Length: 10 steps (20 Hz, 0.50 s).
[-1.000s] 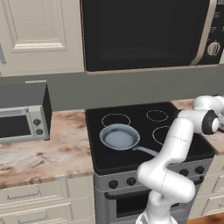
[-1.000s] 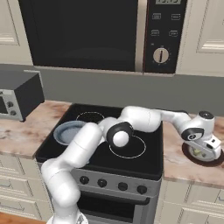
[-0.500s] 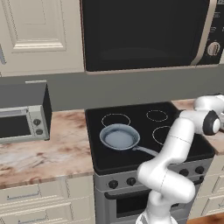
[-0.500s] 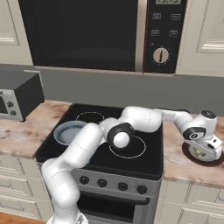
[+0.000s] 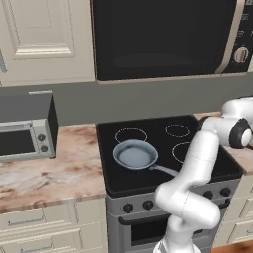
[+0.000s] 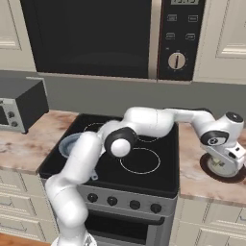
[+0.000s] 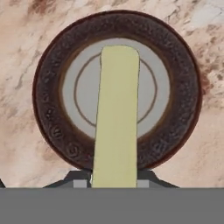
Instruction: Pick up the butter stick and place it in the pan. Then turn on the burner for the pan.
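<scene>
one pale-yellow butter stick [image 7: 115, 118] over one dark round dish [image 7: 48, 118] | gripper [image 7: 114, 180] pinching it (fingertips flank it) | one grey-blue frying pan [image 5: 135, 156] on stove

arm: glossy white rounded links | joints: dark round caps | surface: unmarked

Black stove [image 5: 163, 148] between marbled tables [image 5: 54, 173], microwave [image 5: 163, 37] above, cream cabinets [image 5: 44, 39], toaster oven [image 5: 24, 136] at left.

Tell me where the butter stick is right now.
In the hand view the butter stick is held between the gripper fingertips over the dark round dish, on the marble counter right of the stove.
</scene>
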Motion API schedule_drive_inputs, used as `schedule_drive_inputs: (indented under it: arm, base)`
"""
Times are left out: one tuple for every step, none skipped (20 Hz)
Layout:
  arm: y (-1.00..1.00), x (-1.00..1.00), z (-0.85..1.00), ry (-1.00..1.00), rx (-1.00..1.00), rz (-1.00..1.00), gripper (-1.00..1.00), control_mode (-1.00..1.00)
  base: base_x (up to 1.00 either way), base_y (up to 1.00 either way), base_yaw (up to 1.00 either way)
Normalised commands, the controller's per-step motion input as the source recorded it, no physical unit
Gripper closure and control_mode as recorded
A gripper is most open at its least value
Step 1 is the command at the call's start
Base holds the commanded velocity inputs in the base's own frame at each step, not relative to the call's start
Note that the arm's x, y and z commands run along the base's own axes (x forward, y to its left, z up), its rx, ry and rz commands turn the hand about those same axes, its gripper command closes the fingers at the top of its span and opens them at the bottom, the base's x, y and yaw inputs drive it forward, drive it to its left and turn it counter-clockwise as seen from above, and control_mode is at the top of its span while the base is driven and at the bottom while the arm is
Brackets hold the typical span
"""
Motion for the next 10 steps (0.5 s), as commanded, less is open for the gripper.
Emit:
schedule_drive_inputs:
  arm:
    - [0.96,-0.15,0.5,-0.03,-0.03,0.0,1.0,-1.0]
    - [1.0,-0.09,0.47,0.0,-0.04,0.0,1.0,-1.0]
    - [1.0,-0.08,0.47,0.0,-0.05,0.0,1.0,-1.0]
    - [1.0,-0.08,0.44,0.0,-0.04,0.0,1.0,-1.0]
    - [1.0,-0.1,0.39,0.0,-0.04,0.0,1.0,-1.0]
    - [1.0,-0.07,0.38,0.0,-0.04,0.0,1.0,-1.0]
    - [1.0,-0.05,0.34,0.0,-0.05,0.01,1.0,-1.0]
    - [1.0,-0.06,0.31,0.0,-0.05,0.02,1.0,-1.0]
    - [1.0,-0.01,0.28,0.0,-0.05,0.03,1.0,-1.0]
    - [1.0,0.0,0.24,0.0,-0.06,0.04,1.0,-1.0]
  base:
    - [0.0,0.0,0.0]
    - [0.0,0.0,0.0]
    - [0.0,0.0,0.0]
    - [0.0,0.0,0.0]
    - [0.0,0.0,0.0]
    - [0.0,0.0,0.0]
    - [0.0,0.0,0.0]
    - [0.0,0.0,0.0]
    - [0.0,0.0,0.0]
    - [0.0,0.0,0.0]
